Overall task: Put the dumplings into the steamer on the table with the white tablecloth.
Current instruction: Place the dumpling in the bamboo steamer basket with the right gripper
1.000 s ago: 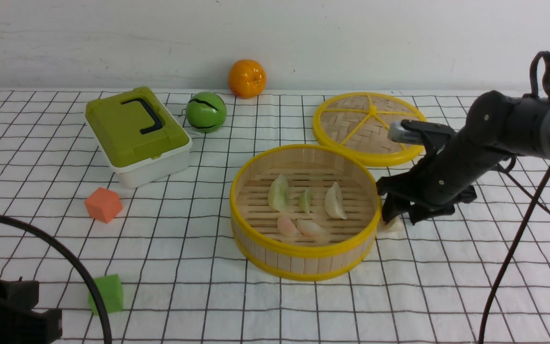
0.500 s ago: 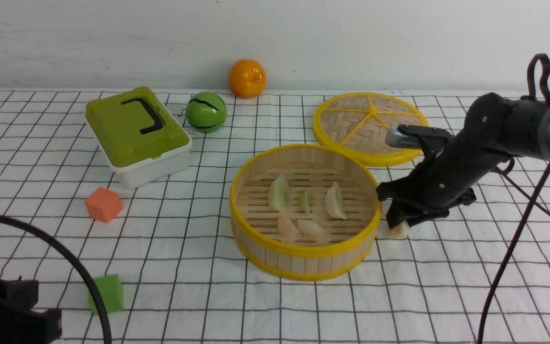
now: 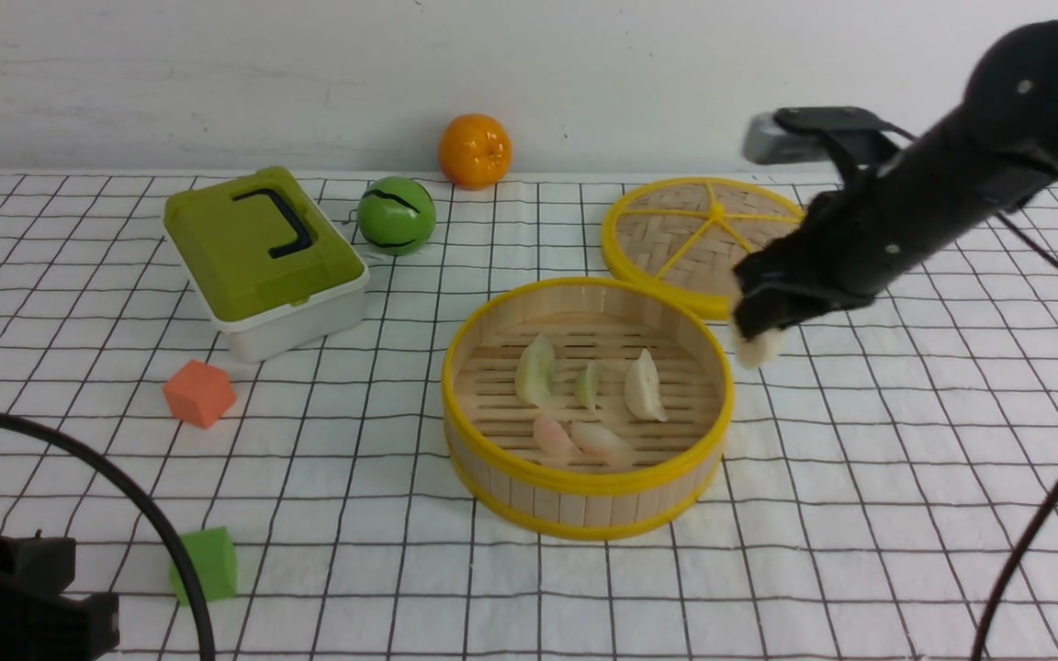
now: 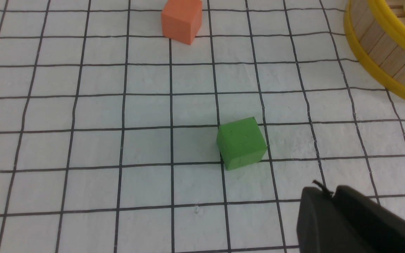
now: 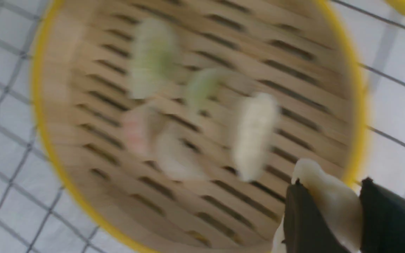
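Dumpling in right claw is whitish, translucent.

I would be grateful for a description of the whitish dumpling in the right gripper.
The whitish, translucent, crescent-shaped toy dumpling looks soft and waxy. The right gripper grips its middle between black jaws, one tip poking out beyond them. It hangs in the air above the white gridded tablecloth, close by the right rim of the round yellow-rimmed bamboo steamer, not yet inside. Nothing else touches it.

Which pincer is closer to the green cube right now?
Left. The left pincer is high above the table on the green cube's side; the right pincer is far off on the steamer's other side, holding a dumpling.
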`<state>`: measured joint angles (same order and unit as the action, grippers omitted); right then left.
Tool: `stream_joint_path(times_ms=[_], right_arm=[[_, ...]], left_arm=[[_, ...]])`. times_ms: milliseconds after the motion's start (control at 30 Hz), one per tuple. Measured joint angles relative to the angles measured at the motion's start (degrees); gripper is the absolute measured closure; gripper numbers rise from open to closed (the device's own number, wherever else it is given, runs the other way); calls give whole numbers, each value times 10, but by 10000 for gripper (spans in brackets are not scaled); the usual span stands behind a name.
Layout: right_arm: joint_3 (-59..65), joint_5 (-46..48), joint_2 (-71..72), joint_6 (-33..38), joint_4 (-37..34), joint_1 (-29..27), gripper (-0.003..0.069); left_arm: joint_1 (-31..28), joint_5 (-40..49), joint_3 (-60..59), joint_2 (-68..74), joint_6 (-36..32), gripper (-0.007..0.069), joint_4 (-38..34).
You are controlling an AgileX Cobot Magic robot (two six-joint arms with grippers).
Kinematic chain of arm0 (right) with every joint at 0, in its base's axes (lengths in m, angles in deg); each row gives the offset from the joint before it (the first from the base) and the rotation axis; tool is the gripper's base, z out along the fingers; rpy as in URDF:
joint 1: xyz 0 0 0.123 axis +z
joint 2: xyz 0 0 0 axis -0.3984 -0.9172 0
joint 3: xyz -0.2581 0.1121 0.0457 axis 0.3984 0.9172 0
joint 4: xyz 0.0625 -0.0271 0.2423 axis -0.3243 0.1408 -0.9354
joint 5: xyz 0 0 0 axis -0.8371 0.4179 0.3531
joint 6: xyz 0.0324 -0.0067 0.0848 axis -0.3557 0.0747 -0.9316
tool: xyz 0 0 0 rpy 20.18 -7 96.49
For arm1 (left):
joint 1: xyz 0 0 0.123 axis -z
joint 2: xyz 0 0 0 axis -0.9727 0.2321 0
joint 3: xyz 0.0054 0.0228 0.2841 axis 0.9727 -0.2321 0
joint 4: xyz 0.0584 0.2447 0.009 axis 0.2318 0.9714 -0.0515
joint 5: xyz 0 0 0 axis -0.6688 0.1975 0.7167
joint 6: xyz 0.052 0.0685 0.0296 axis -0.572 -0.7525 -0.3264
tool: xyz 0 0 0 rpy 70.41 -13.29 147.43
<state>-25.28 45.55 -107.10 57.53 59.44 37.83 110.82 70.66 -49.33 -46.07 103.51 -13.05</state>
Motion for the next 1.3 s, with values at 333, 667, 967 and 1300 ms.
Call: stream_joint_path(times_ms=[333,667,967,1300], right_arm=[[0,-53,-76,79,-5,83,459],[0,-57,-78,77,2,78,459],[-1,-57,-69,74,1,76,459],[-7,-64,-86,104,29,75,461]], left_arm=[[0,-1,0,0,0,566,0],[0,-1,0,0,0,560,0],[0,-1,0,0,0,557,0],[0,-1,0,0,0,551,2]])
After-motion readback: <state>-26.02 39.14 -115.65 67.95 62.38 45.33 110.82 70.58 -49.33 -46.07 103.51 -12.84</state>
